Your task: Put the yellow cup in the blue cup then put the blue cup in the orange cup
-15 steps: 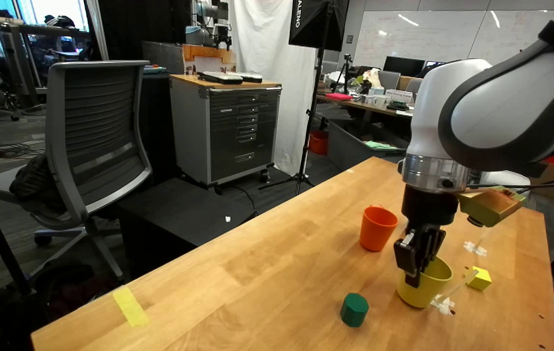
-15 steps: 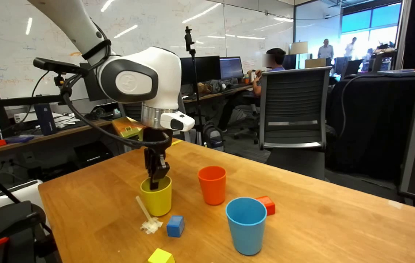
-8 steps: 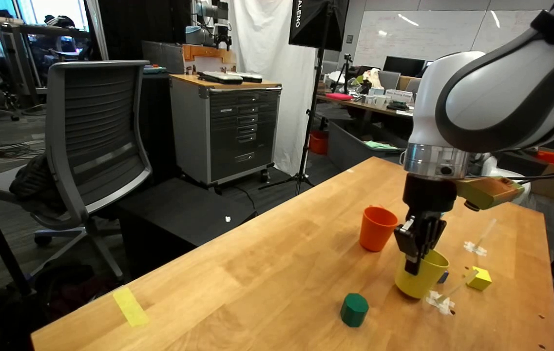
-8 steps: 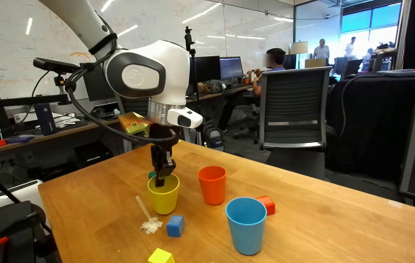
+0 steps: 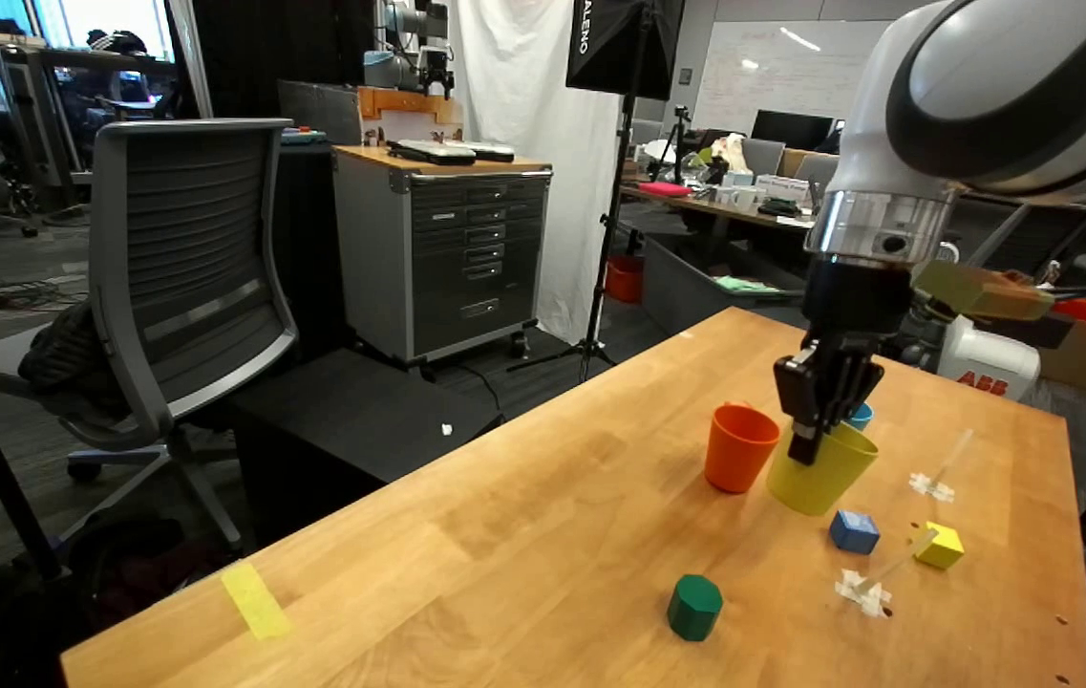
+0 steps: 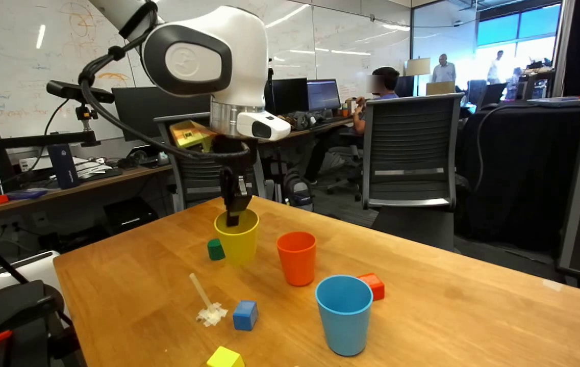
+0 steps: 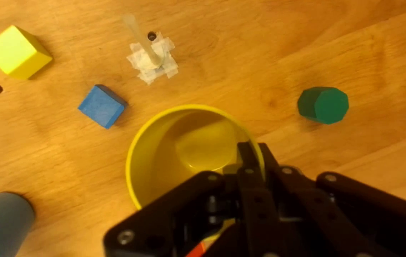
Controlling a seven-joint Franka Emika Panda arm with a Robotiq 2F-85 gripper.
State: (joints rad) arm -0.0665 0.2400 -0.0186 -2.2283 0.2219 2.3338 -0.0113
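My gripper (image 7: 254, 149) pinches tilted yellow cup (image 6: 241, 246) by one wall, farther and left of blue cup (image 6: 345, 322) in exterior view. Lopsided hold could swing it into nearby orange cup (image 6: 297, 262); if I lower it tilted, it might jam on blue cup's rim.

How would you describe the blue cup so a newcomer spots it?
In an exterior view, find the wooden table, then the orange cup on it; to its lower right stands the blue cup, upright, partly hiding a red block. It is light blue, unlike the orange cup, and round and open-topped, unlike the small blue block.
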